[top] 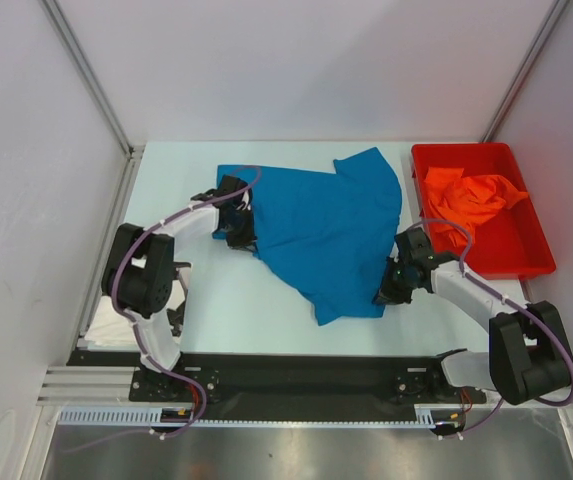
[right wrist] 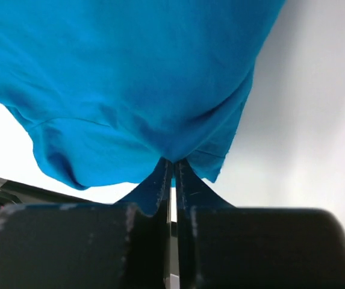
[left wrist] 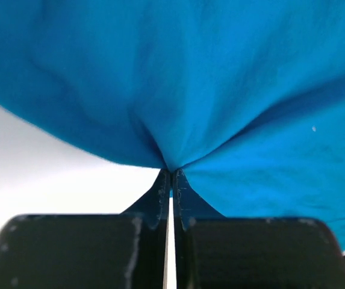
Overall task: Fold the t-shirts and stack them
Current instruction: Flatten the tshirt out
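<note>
Left gripper (left wrist: 171, 174) is clamped on the blue t-shirt (top: 331, 235), pinching the shirt's 9 o'clock edge. Wrist view shows cloth puckering into the tips, so it's a real grasp, not jaws shut on air. Right gripper (right wrist: 173, 162) is likewise nipped onto a hem corner at the shirt's 5 o'clock, with fabric bunched right at the tips. Shirt lies crumpled around the middle of the table (top: 236, 310), partly doubled over at its 12 o'clock end, not flat. Two grips well apart on opposite edges read like a setup to lift and stretch it flat before any fold; that's my guess. Orange t-shirt (top: 471, 200) sits wadded in the red bin (top: 526, 268) at the table's 2 o'clock, the right arm close beside it. Only a white-and-black garment at the table's front left is folded, so this is early in the task. Risk: both pinches are shallow at the edge, so a hard pull could slip the cloth out or take only one layer.
</note>
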Robot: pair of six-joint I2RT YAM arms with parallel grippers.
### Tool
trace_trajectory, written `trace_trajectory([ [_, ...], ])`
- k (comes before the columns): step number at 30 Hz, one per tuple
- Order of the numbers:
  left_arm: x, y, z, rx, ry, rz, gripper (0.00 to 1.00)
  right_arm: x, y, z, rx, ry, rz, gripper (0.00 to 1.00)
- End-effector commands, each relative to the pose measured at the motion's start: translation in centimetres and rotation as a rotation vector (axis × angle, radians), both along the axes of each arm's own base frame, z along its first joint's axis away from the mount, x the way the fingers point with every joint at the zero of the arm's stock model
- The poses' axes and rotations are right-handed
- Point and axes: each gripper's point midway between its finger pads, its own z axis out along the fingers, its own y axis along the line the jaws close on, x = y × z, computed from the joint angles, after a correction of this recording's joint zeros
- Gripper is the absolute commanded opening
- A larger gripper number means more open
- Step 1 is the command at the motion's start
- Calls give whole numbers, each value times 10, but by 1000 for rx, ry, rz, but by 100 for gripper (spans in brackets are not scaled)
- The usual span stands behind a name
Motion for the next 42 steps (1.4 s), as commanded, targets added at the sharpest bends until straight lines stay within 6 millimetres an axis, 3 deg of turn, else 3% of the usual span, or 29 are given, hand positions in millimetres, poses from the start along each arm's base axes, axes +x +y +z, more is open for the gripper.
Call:
trace_trajectory([
  [1, -1, 8, 34, 20, -81, -1, 0, 9, 2, 10, 1, -45, -9, 0],
  [3, -7, 15, 51, 35, -116, 0, 0, 10, 0, 22, -21, -74, 1, 0],
  [5, -17, 22, 63, 52, -131, 2, 0, 6, -1, 48, -22, -105, 0, 0],
  [6, -22, 26, 79, 48, -168, 7, 0, -6, -5, 54, -32, -67, -3, 0],
  [8, -35, 32, 85, 51, -176, 10, 0, -9, -2, 91, 11, -119, -12, 0],
  [11, -53, 35, 110, 20, -212, 5, 0, -20, 3, 134, 73, -176, -2, 0],
  [13, -53, 34, 125, 9, -238, -1, 3, -14, 1, 147, 71, -206, -7, 0],
  [14, -44, 31, 140, -4, -274, -2, 6, -3, 0, 162, 73, -253, -1, 0],
  [15, -37, 29, 147, 0, -292, -9, 8, 9, -1, 156, 64, -228, -6, 0],
  [16, -17, 24, 153, 5, -306, -9, 13, 28, -6, 161, 92, -246, -39, 0],
  [17, -6, 21, 154, 9, -306, -14, 17, 44, -10, 160, 98, -246, -57, 0],
  [18, 8, 20, 149, 21, -292, -26, 23, 74, -9, 158, 105, -266, -59, 0],
  [19, 40, 12, 145, 36, -283, -26, 41, 93, -18, 153, 115, -255, -87, 1],
  [20, 47, 13, 133, 69, -217, -22, 51, 108, -24, 148, 100, -242, -99, 15],
  [21, 60, 12, 130, 94, -201, -31, 58, 131, -30, 162, 68, -297, -75, 23],
  [22, 87, 12, 157, 118, -274, -6, 69, 143, -41, 133, 6, -193, -88, 29],
  [23, 88, 24, 126, 214, -165, 13, 77, 150, -46, 133, -16, -177, -79, 36],
  [25, 98, 33, 138, 269, -183, 31, 84, 156, -55, 133, -68, -154, -63, 40],
  [27, 87, 36, 149, 274, -213, 16, 82, 154, -59, 139, -91, -183, -62, 48],
  [28, 65, 40, 123, 290, -146, -7, 79, 142, -59, 139, -98, -193, -58, 54],
  [29, 61, 39, 119, 272, -166, -4, 77, 136, -56, 139, -97, -195, -55, 56],
  [31, 17, 49, 102, 254, -124, -14, 72, 111, -43, 122, -56, -154, -13, 56],
  [32, 7, 44, 113, 195, -169, -15, 71, 99, -33, 122, -37, -159, 16, 57],
  [33, -5, 45, 105, 182, -153, -16, 71, 89, -27, 117, -34, -142, 31, 60],
  [34, -26, 50, 83, 181, -105, -15, 72, 73, -23, 102, -30, -101, 41, 62],
  [36, -46, 47, 78, 127, -98, -6, 74, 63, -13, 98, -23, -131, 71, 65],
  [37, -59, 51, 58, 137, -59, -1, 74, 57, -13, 89, -26, -116, 68, 69],
  [41, -76, 54, 33, 137, 17, 41, 65, 36, -16, 53, -28, -25, 41, 69],
  [42, -75, 57, 30, 153, 17, 59, 56, 36, -19, 49, -35, -14, 30, 68],
])
